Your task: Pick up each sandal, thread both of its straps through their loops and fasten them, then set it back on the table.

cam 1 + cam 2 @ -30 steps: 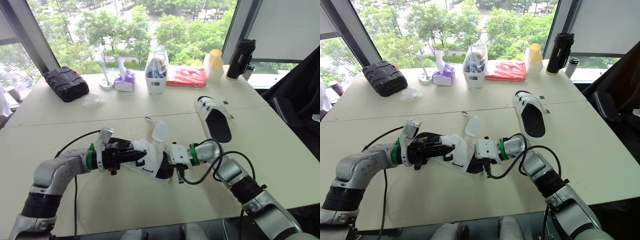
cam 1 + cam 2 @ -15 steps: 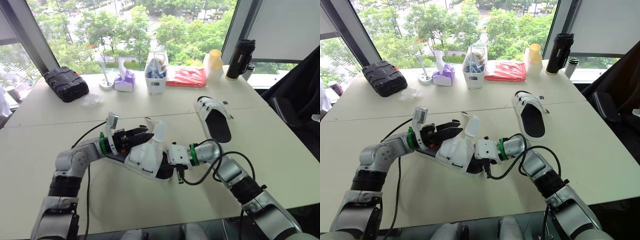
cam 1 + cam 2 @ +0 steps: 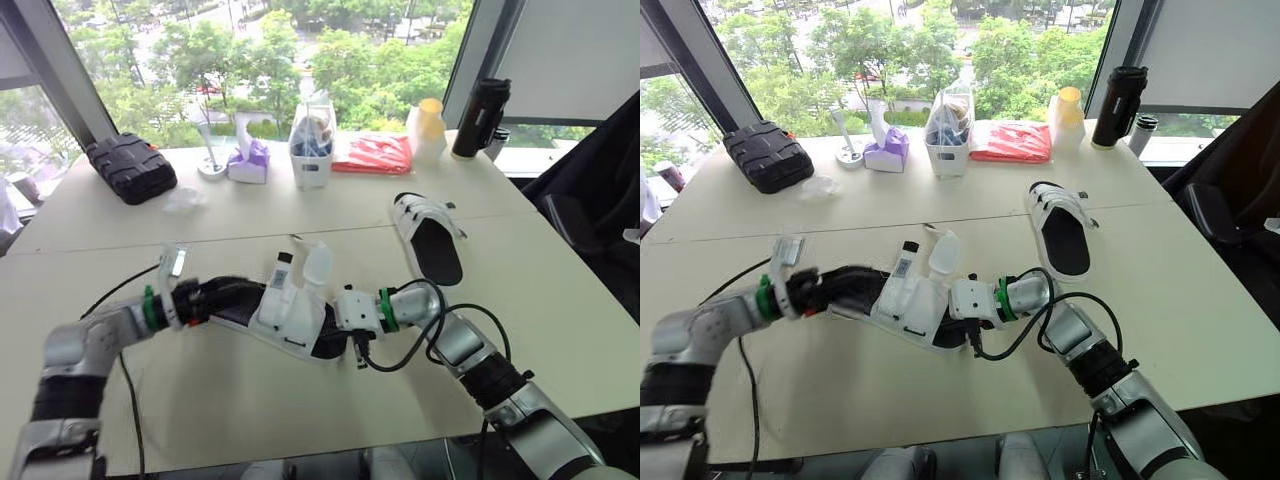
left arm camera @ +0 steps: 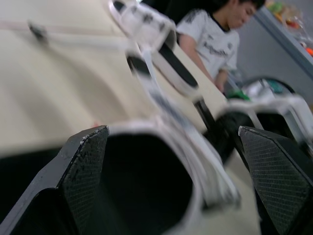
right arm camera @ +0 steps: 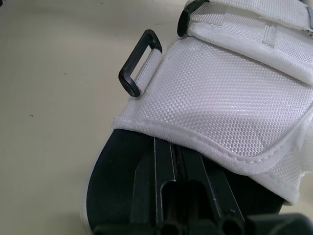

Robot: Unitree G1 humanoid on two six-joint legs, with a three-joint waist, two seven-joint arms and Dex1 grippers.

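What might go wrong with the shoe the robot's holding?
The left gripper is open, so only the right gripper pinches the sandal; it might twist or slip. Its straps stick up loose and might snag. The loop is narrow, so a strap may miss it.

Cream table (image 3: 250, 410); big window (image 3: 150, 40), daylight, green trees (image 3: 350, 60) outside.

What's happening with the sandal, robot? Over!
Left gripper at near sandal, jaws open. Right gripper at its other end. Straps loose, sticking up. Second sandal lies apart, not in the way.
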